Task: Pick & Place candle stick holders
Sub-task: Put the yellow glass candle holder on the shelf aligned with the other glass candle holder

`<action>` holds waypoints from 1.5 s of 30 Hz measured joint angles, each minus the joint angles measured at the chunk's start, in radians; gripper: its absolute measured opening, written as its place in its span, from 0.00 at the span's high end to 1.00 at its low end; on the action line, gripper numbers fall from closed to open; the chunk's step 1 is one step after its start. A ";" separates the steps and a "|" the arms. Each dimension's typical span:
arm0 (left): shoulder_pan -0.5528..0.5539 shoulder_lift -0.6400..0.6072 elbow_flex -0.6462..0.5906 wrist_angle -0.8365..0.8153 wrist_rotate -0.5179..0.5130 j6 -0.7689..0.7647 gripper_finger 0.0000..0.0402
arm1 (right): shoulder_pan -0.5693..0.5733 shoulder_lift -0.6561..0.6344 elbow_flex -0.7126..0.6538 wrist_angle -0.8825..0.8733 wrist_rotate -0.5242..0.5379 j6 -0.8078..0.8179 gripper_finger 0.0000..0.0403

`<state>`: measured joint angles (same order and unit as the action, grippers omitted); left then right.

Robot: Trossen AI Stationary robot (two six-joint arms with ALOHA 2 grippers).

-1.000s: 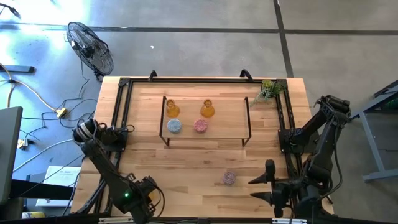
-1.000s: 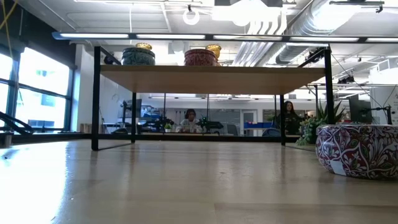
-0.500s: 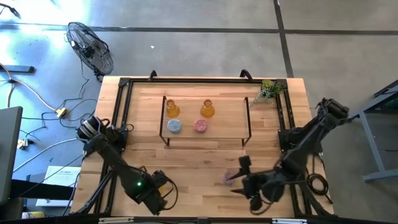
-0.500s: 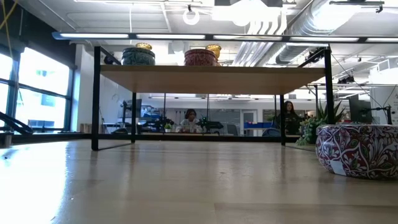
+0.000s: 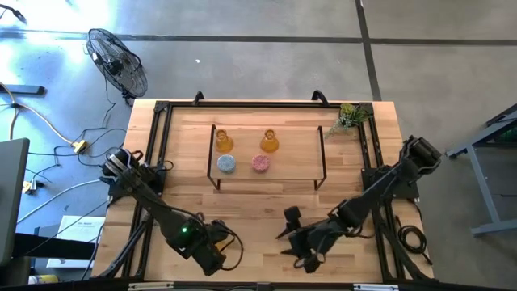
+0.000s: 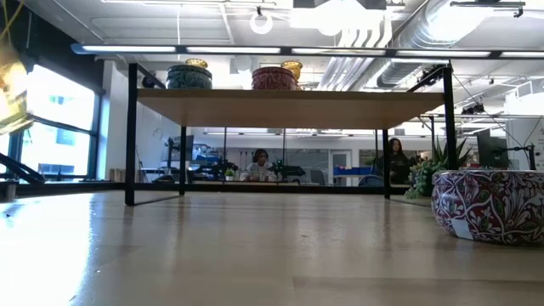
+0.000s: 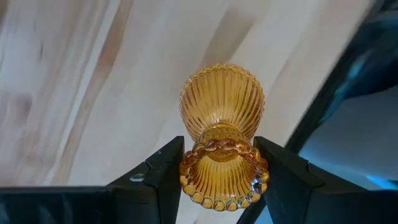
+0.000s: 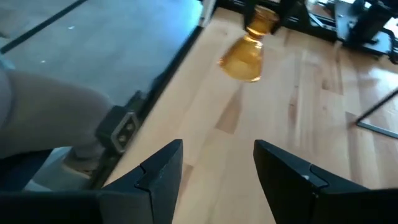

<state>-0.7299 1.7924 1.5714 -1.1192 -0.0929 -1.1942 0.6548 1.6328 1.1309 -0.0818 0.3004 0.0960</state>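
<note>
Left gripper [image 7: 217, 165] clamps amber candle holder [image 7: 222, 118].

Two amber holders [image 5: 224, 141], blue [image 5: 227, 164] and pink [image 5: 260, 163] ones stand on the shelf.

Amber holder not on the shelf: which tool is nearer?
Left. The left tool grips the amber holder; the right tool is open, apart from it, facing it.
</note>
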 joint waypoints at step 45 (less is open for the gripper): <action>0.075 0.000 0.066 -0.009 -0.049 0.169 0.58 | -0.062 -0.003 0.000 0.109 -0.248 0.061 0.49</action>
<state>-0.6544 1.7924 1.6375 -1.1285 -0.1417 -1.0252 0.5930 1.6299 1.1305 0.0275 0.0528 0.1566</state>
